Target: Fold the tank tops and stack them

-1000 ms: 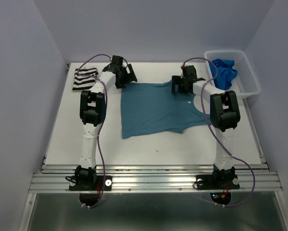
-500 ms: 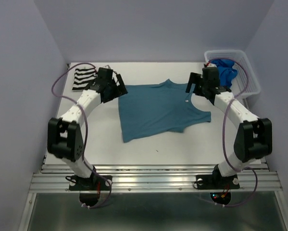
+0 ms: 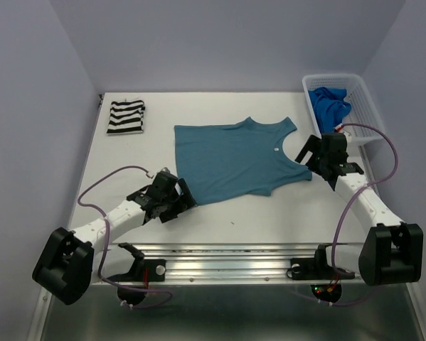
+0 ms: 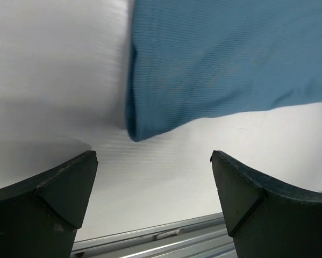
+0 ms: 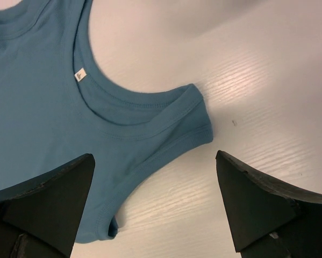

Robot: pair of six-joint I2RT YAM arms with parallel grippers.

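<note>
- Nearest: left gripper [image 3: 176, 197], low over the white table [image 3: 127, 167], at the near-left hem corner of the teal blue tank top [image 3: 234, 160]. Jaws spread wide, nothing between them. In the left wrist view the corner of the hem [image 4: 136, 126] lies flat just ahead of the fingertips, not touching.
- A bit farther, right side: right gripper [image 3: 314, 150], jaws likewise released and empty. It hangs over the near shoulder strap [image 5: 190, 115], just beside the armhole.
- Mid-table: the teal top is spread flat, unfolded, hem to the left and neckline to the right.
- A small white tag [image 5: 80, 75] sits inside the neckline; any print on it is too small to read.
- Far left corner: black-and-white striped tank top [image 3: 125, 117], folded into a compact rectangle.
- Far right corner: white lattice basket [image 3: 368, 106] holding the bright royal blue tank top [image 3: 328, 105], bunched up.
</note>
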